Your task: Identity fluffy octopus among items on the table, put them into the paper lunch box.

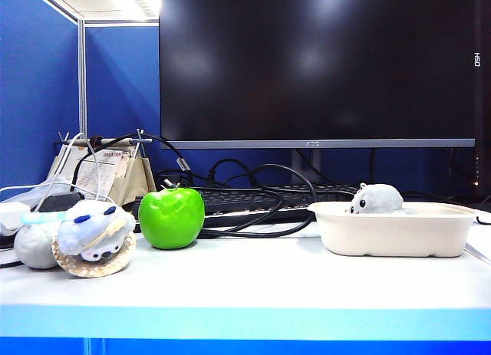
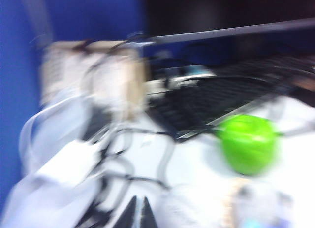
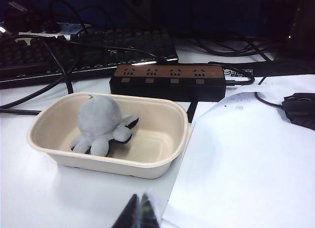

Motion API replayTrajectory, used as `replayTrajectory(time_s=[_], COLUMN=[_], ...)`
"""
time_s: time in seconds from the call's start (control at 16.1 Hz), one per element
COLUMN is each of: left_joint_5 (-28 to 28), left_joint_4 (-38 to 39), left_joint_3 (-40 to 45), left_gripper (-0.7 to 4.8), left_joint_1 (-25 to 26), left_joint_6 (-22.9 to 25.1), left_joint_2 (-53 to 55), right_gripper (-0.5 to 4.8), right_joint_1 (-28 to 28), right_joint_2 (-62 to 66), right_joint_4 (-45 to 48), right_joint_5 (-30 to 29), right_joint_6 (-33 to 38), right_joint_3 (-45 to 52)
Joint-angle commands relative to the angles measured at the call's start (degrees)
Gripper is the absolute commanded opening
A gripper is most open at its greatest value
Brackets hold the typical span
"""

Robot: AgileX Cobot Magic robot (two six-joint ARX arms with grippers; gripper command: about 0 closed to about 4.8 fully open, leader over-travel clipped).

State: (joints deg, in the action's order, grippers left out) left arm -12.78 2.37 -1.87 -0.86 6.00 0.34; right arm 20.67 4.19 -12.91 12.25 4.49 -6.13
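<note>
The light-grey fluffy octopus (image 3: 101, 123) lies inside the off-white paper lunch box (image 3: 162, 161); in the exterior view its head (image 1: 377, 198) peeks over the box's rim (image 1: 395, 231) at the right of the white table (image 1: 253, 282). My right gripper (image 3: 139, 207) is shut and empty, held back from the box's near side. My left gripper (image 2: 138, 210) is shut and empty too, in a blurred view with the green apple (image 2: 247, 143) ahead of it. Neither gripper shows in the exterior view.
On the table's left stand a green apple (image 1: 172, 217), a white-and-blue plush creature in a tan shell (image 1: 94, 237) and a grey ball (image 1: 34, 246). Behind them are a keyboard (image 1: 268, 197), cables and a monitor (image 1: 316, 64). A power strip (image 3: 170, 81) and white paper (image 3: 246, 159) flank the box.
</note>
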Motion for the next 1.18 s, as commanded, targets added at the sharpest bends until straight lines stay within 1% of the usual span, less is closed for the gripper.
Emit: replayTrajectory(time_s=[0.06,0.12,0.25,0.37,0.44,0.62,0.68,1.18], left_joint_5=[1.5,6.1,11.1,14.4,14.5,10.9,10.5,10.5], left_joint_4=[-3.1,-3.3,-3.3,-3.3,-3.3,-3.1,-3.1,-3.1], left_joint_3=[1.4,1.4,1.4,1.4,1.4,1.4,1.4,1.4], left_gripper=[-0.05,-0.05,-0.05,-0.05,-0.05,-0.05,-0.05,-0.05], left_joint_1=[3.0,2.8,2.8,2.8,2.8,2.8,2.8,2.8], left_joint_6=[-2.0,-2.0,-2.0,-2.0,-2.0,-1.9,-1.9,-2.0], left_joint_2=[-0.2,-0.2,-0.2,-0.2,-0.2,-0.2,-0.2,-0.2], right_gripper=[-0.01,-0.01,-0.01,-0.01,-0.01,-0.01,-0.01,-0.01], right_joint_1=[0.0,0.0,0.0,0.0,0.0,0.0,0.0,0.0], right_joint_2=[0.0,0.0,0.0,0.0,0.0,0.0,0.0,0.0], right_joint_4=[1.1,1.1,1.1,1.1,1.1,1.1,1.1,1.1], right_joint_5=[0.1,0.1,0.1,0.1,0.1,0.1,0.1,0.1], right_joint_6=[0.0,0.0,0.0,0.0,0.0,0.0,0.0,0.0], right_joint_3=[-0.3,-0.3,-0.3,-0.3,-0.3,-0.3,-0.3,-0.3])
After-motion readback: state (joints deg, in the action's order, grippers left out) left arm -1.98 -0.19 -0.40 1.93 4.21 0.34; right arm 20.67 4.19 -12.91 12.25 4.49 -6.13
